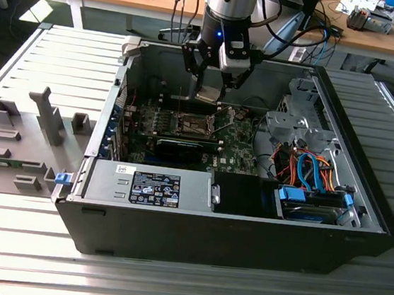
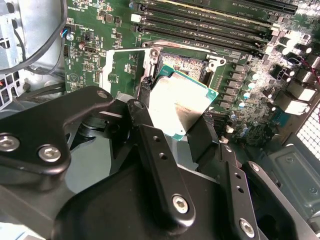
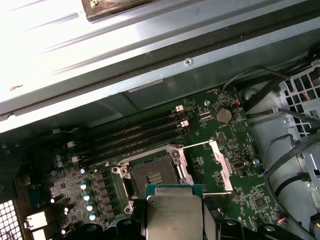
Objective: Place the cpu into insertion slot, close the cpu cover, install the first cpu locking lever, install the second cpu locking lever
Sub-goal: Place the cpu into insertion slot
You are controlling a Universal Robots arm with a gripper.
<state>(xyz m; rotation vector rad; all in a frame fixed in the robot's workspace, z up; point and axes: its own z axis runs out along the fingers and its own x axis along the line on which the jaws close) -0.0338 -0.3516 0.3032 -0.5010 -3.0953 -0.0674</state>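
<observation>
My gripper (image 1: 210, 91) hangs inside the open computer case, shut on the cpu (image 1: 208, 95), a flat square chip with a silvery top. In both wrist views the cpu (image 2: 182, 107) (image 3: 175, 215) sits tilted between the black fingers (image 2: 145, 120), a little above the board. The insertion slot (image 3: 152, 175) (image 2: 187, 62) lies open just beyond the chip, its dark contact field ringed by a metal frame. The cpu cover (image 3: 220, 165) (image 2: 122, 70), a thin frame with a square window, stands flipped open beside the slot.
Long memory slots (image 3: 135, 132) run just past the socket. A long black card (image 1: 183, 146) lies on the near side of it, then a grey power supply (image 1: 146, 184). A drive cage with coloured cables (image 1: 308, 171) fills the exterior view's right. Grey fixtures (image 1: 12, 141) stand outside the case.
</observation>
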